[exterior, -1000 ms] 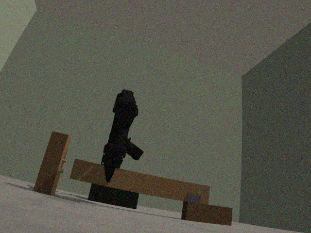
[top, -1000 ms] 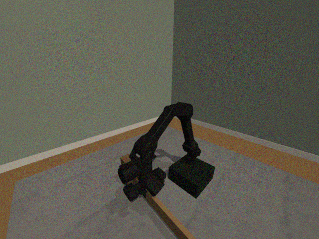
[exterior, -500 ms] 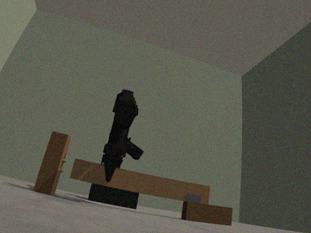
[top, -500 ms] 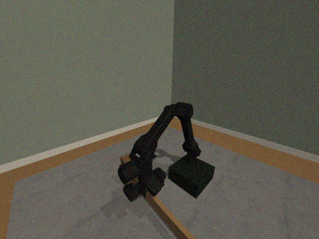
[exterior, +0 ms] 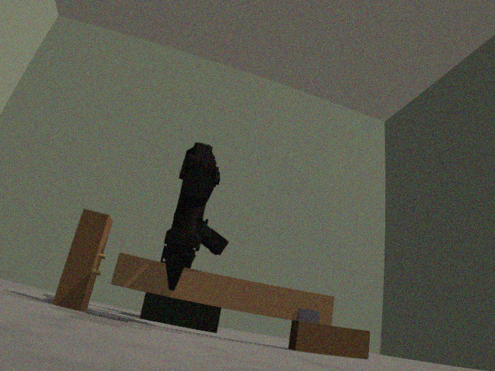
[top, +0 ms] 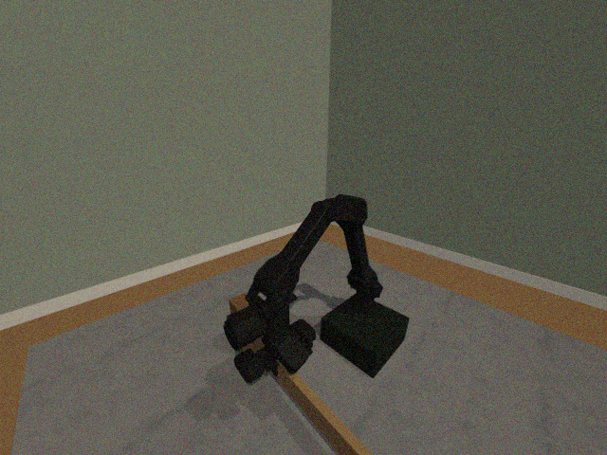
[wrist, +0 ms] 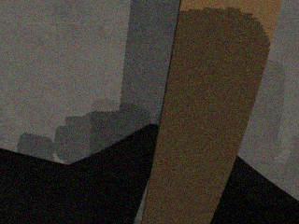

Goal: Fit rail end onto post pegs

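The wooden post (exterior: 77,263) (top: 238,303) stands upright, with its upper peg (exterior: 102,256) and lower peg (exterior: 97,273) bare and pointing at the rail. The long wooden rail (exterior: 240,291) (top: 323,409) (wrist: 206,112) is raised off the table and looks about level. Its near end is a short gap from the peg tips, at about their height. Its far end sits in the grey bracket (exterior: 308,315) on the footboard block (exterior: 332,338). My gripper (exterior: 172,286) (wrist: 177,138) is shut on the rail near its post end. The holes are hidden.
The black arm base (top: 365,333) (exterior: 179,312) stands beside the rail, behind it in the exterior view. The arm and gripper hide much of the post and the rail's near end in the top view. Shadows lie on the grey surface.
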Robot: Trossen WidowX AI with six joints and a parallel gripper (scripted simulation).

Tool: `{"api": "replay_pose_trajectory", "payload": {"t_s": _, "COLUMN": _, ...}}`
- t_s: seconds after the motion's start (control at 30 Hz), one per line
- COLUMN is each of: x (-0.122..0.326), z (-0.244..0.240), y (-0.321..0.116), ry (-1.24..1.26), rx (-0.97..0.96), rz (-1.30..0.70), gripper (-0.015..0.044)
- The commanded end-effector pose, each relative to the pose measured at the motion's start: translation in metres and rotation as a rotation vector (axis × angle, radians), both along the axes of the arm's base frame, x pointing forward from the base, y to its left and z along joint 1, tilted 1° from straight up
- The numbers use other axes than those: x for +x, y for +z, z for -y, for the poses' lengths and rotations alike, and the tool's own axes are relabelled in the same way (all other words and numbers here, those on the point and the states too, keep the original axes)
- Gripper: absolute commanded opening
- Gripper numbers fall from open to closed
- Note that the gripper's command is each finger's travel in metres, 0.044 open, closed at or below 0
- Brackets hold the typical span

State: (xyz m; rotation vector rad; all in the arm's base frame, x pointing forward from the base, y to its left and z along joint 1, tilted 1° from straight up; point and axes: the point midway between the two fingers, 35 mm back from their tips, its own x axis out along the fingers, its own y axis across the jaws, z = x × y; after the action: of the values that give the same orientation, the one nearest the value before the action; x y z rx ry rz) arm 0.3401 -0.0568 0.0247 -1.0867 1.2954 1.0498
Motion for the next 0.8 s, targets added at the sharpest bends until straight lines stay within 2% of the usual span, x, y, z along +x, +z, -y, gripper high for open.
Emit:
{"api": "replay_pose_trajectory", "payload": {"t_s": 0.0, "x": 0.0006, "z": 0.0013, "y": 0.0006, "ry": -0.001, "rx": 0.001, "rz": 0.005, "gripper": 0.0}}
{"api": "replay_pose_trajectory", "payload": {"t_s": 0.77, "x": -0.0018, "z": 0.0079, "y": 0.0026, "ry": -0.001, "rx": 0.0, "rz": 0.004, "gripper": 0.0}}
